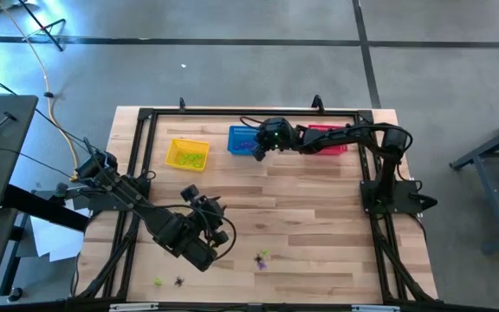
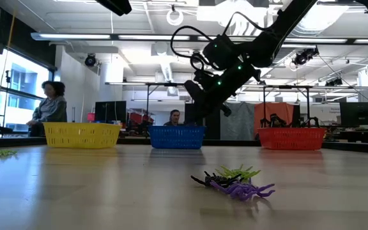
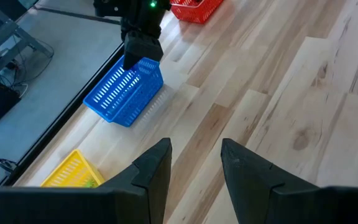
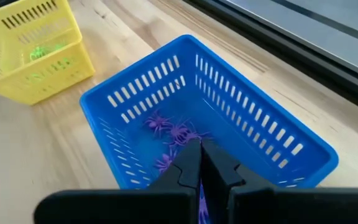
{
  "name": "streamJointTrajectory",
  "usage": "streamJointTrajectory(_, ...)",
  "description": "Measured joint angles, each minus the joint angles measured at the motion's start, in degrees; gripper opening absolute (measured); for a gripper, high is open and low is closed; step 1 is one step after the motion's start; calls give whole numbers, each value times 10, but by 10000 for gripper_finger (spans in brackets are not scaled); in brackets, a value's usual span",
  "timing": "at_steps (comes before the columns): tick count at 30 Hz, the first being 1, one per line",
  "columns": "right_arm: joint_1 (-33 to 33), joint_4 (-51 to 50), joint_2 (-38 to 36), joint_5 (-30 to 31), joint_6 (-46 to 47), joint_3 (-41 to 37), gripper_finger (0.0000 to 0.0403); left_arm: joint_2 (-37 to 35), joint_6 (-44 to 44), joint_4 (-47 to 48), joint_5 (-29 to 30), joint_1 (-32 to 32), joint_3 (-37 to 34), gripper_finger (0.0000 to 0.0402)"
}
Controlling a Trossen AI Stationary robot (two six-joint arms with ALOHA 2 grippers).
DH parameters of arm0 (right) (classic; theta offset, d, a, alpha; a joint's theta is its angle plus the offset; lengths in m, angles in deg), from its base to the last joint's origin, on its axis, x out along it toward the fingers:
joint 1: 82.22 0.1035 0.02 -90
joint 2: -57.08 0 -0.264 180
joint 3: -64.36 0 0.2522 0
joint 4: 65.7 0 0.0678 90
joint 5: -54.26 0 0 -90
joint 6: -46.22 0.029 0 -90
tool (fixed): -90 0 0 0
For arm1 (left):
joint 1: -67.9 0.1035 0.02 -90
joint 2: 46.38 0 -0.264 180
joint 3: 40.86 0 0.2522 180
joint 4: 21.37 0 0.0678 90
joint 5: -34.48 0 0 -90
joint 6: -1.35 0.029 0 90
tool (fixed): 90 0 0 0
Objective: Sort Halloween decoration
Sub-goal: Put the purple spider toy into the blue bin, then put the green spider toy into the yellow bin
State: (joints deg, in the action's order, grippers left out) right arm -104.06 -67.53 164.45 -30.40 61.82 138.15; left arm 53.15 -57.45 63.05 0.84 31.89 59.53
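The Halloween decoration lies in small groups. A purple, green and black cluster rests on the wood near the front edge. A green one and a black one lie at the front left. Purple ones lie on the floor of the blue basket, and green ones in the yellow basket. My right gripper hangs shut over the blue basket's inside. My left gripper stands open above the table's near left, with nothing between its fingers. My right gripper points slanting down into the blue basket with its fingers shut. A purple sliver shows in the slit between them, but I cannot tell whether that is a trinket held or the basket seen through the gap.
Yellow, blue and red mesh baskets stand in a row along the far edge. A black frame borders the tabletop. Bare wood lies between the baskets and the front cluster. People show in the room behind the table.
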Motion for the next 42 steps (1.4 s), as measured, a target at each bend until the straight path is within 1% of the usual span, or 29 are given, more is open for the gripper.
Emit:
streamJointTrajectory(6,0,0,0,0,7,0,1,0,0,0,0,0,0,131)
streamJointTrajectory(8,0,0,0,-6,4,0,9,0,0,0,-2,0,0,131)
streamJointTrajectory(11,0,0,0,-16,4,0,33,0,0,0,-5,0,0,131)
streamJointTrajectory(16,0,-11,0,-21,5,16,91,0,-1,0,-5,0,0,131)
streamJointTrajectory(18,0,-45,-3,-30,19,30,110,0,-1,0,-6,0,0,131)
streamJointTrajectory(20,0,-106,-11,-58,29,51,124,0,-3,0,-10,0,0,131)
streamJointTrajectory(23,3,-237,-36,-122,36,85,132,0,-11,0,-20,0,0,131)
streamJointTrajectory(25,16,-334,-52,-158,36,100,133,0,-11,-1,-23,-2,0,131)
streamJointTrajectory(27,43,-419,-71,-169,36,105,133,3,-11,-1,-23,-5,0,131)
streamJointTrajectory(29,81,-484,-95,-168,39,106,133,5,-7,-2,-26,-10,-3,131)
streamJointTrajectory(32,151,-555,-124,-132,59,106,133,5,-32,-5,-60,-18,-23,131)
streamJointTrajectory(35,229,-591,-147,-95,95,106,133,5,-93,-3,-125,-27,-54,131)
streamJointTrajectory(38,302,-600,-160,-73,143,106,133,5,-161,-4,-186,-36,-92,131)
streamJointTrajectory(42,385,-601,-167,-57,214,106,133,5,-223,0,-227,-47,-150,131)
